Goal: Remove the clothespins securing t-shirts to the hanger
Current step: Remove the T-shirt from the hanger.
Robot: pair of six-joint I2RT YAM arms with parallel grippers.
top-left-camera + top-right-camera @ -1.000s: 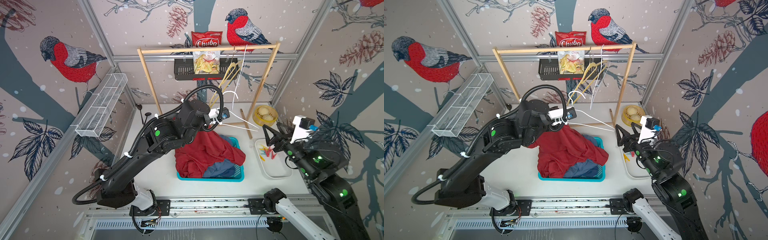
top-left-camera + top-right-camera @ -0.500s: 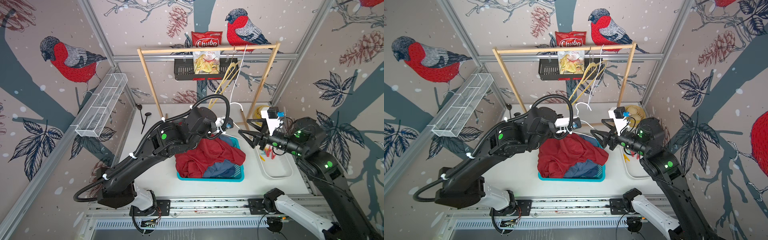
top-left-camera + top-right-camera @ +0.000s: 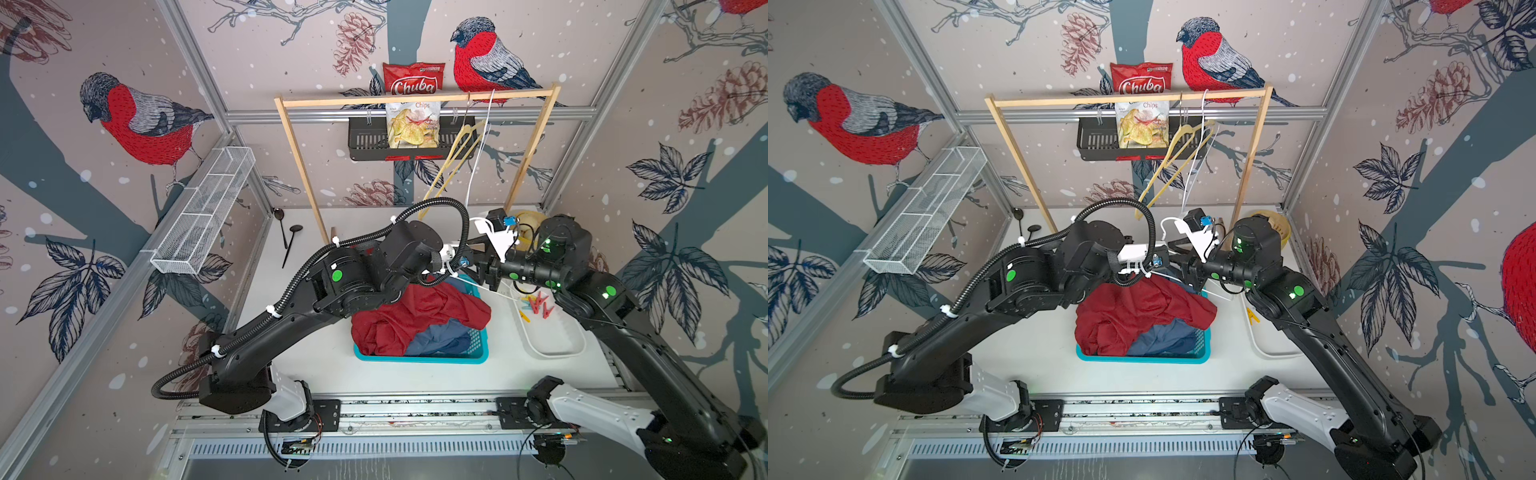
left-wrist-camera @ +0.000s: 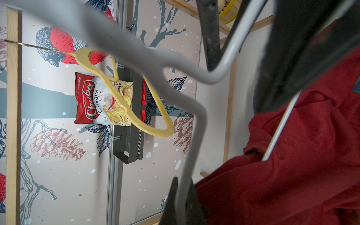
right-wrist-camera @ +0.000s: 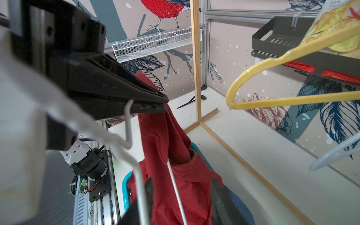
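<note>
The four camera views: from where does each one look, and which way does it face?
Top views: both sit high above the arms' bases, looking down and back over the table; left arm and right arm show, reaching over the basket.
Left wrist: on the left arm, facing the back wall and chips bag; its fingers show, shut on the white hanger.
Right wrist: on the right arm, facing the left gripper; its own fingers show, apart.
Shared: all four show the red shirt and white hanger.

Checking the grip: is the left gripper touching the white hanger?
Touching. The right wrist view shows the left gripper shut on the white hanger.
</note>
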